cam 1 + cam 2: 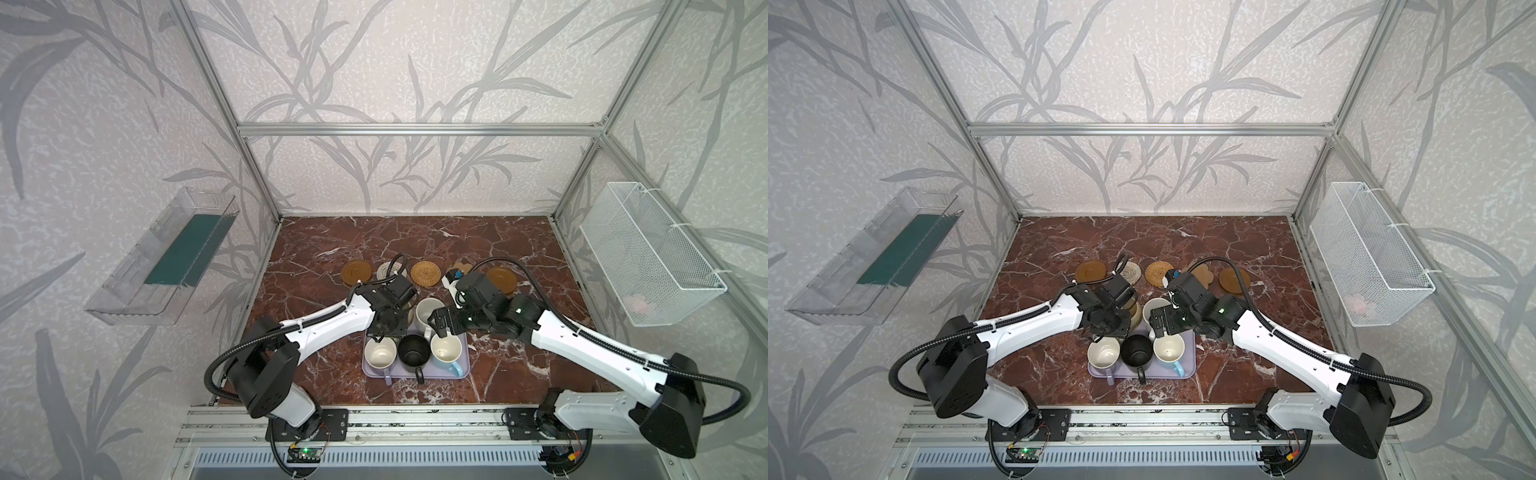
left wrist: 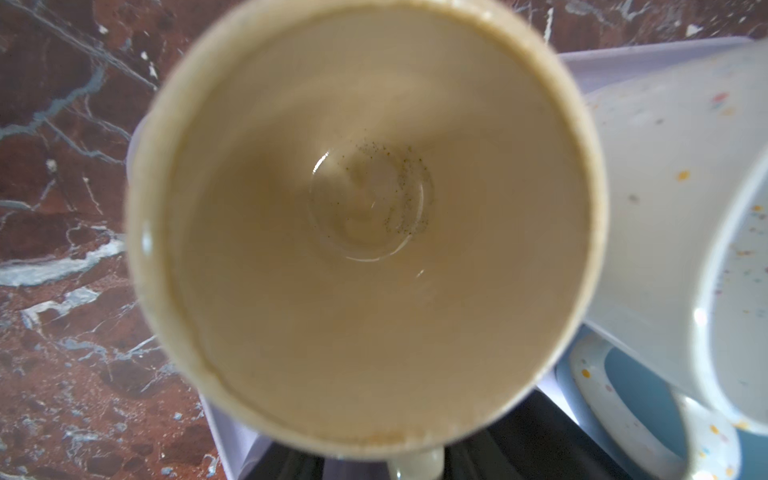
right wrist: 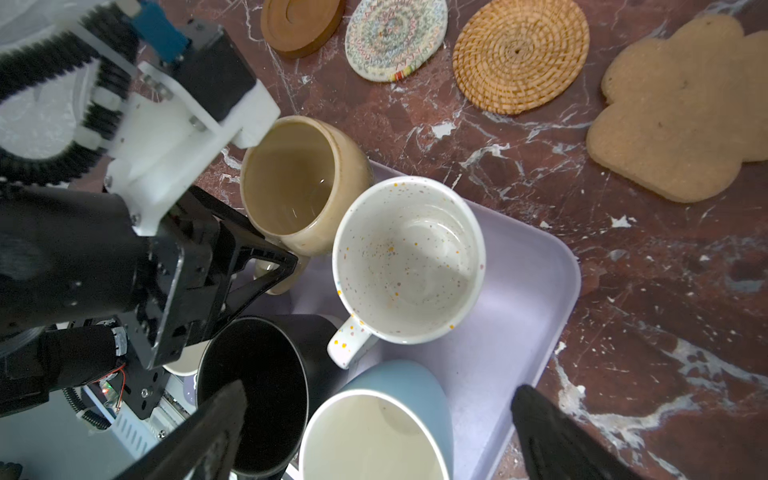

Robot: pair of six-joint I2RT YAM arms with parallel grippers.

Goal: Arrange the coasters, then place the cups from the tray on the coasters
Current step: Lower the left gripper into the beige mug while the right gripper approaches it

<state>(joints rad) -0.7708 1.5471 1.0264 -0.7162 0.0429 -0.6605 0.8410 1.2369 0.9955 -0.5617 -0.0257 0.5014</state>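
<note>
**Five mugs crowd the tray, five mats lined up behind**

Five coasters lie in a row across the dark red, white-veined marble tabletop (image 1: pixel 415 237), beyond the tray. They are an amber disc (image 1: pixel 356 272), a woven spiral round (image 3: pixel 397 37), a rattan round (image 1: pixel 425 273), a paw-shaped mat (image 3: pixel 681 112) and a second amber disc (image 1: pixel 501 279).

The lilac tray (image 3: pixel 519 291) sits nearer my bases. The beige mug (image 3: pixel 305 183) and white speckled mug (image 3: pixel 409 257) are in its far row, with the lilac mug (image 1: pixel 380 353), black mug (image 1: pixel 413 353) and light blue mug (image 1: pixel 446 353) in front.

My left gripper (image 3: pixel 282 266) is down at the beige mug's handle. A black finger shows on each side of it, but I cannot tell whether my jaws are clamped on it. My right gripper (image 3: pixel 380 390) hangs above the light blue mug, jaws spread wide, holding nothing.

Around me stand pale walls papered with grey leaves (image 1: pixel 374 62) and an aluminium frame (image 1: pixel 415 129). A clear bin (image 1: pixel 137 286) hangs on the left wall and a white wire basket (image 1: pixel 652 257) on the right one.
</note>
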